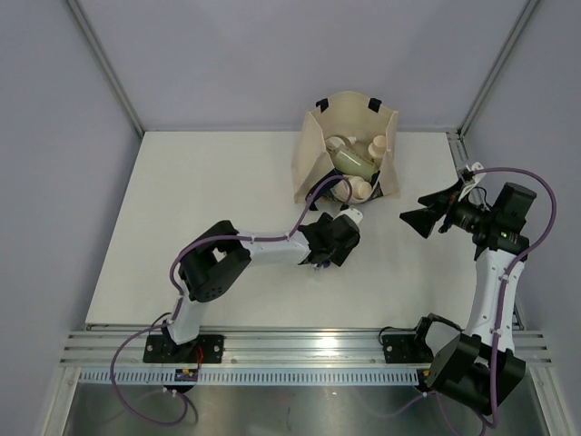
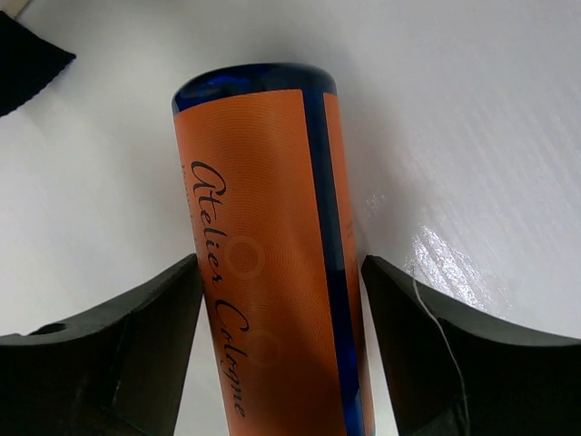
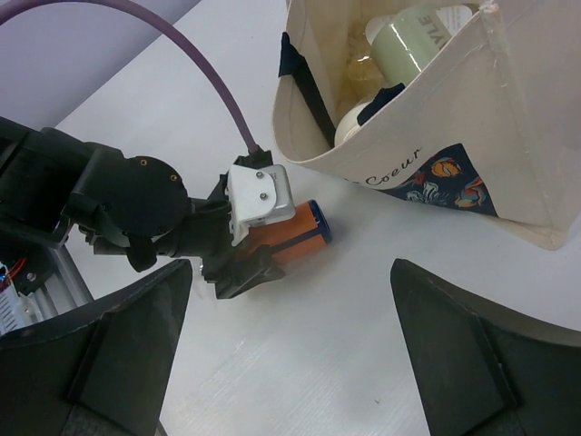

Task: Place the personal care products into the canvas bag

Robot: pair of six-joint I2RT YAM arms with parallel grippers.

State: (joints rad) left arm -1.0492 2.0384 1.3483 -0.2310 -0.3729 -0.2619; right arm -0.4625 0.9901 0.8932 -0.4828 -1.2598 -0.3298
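Note:
The orange bottle with a blue tip (image 2: 263, 254) lies on the white table just in front of the canvas bag (image 1: 316, 154), and also shows in the right wrist view (image 3: 298, 232). My left gripper (image 2: 281, 272) is closed around its body, one finger on each side; it shows in the top view (image 1: 338, 232). The beige bag (image 3: 508, 136) stands open and holds a sage-green bottle (image 1: 350, 163) and cream bottles with round caps (image 1: 377, 145). My right gripper (image 1: 419, 218) is open and empty, hovering to the right of the bag. The silver bottle is not visible.
The table's right edge and a corner post (image 1: 463, 145) are near my right arm. A purple cable (image 3: 191, 64) runs from my left wrist past the bag. Navy strap handles (image 3: 304, 82) hang on the bag's side.

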